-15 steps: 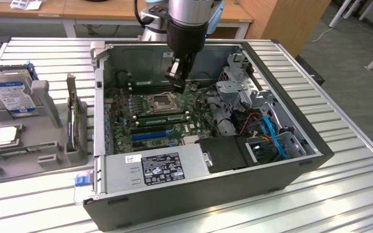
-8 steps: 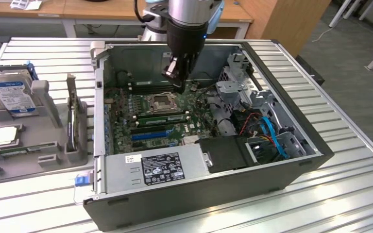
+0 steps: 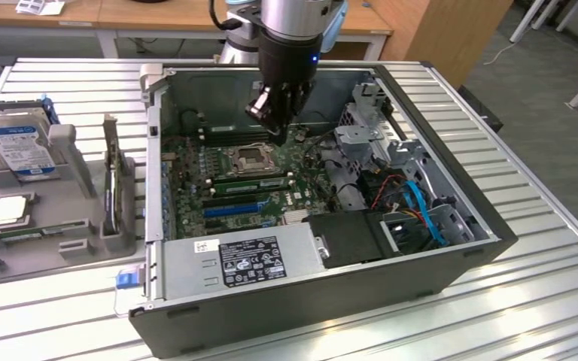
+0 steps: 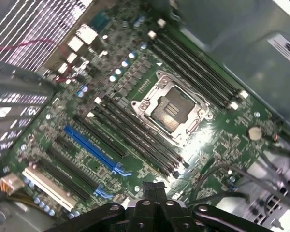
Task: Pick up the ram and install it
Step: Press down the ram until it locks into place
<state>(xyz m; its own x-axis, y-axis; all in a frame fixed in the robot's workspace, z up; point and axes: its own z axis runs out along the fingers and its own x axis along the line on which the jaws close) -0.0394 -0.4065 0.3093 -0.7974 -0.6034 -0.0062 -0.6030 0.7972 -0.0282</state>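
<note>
With jaws shut and empty above the motherboard (image 3: 244, 177), the gripper (image 4: 153, 186) risks striking the CPU socket (image 4: 171, 110) if lowered.

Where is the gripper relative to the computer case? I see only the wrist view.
Observer: The gripper hangs inside the open case, above the processor socket.
Operator: What is outside the case?
Observer: A grey holder stands at the exterior view's left of the case, with a blue-labelled hard drive upright in it.
Operator: And the ram?
Observer: A narrow green strip lies in the holder; I cannot tell whether it is the ram.
</note>
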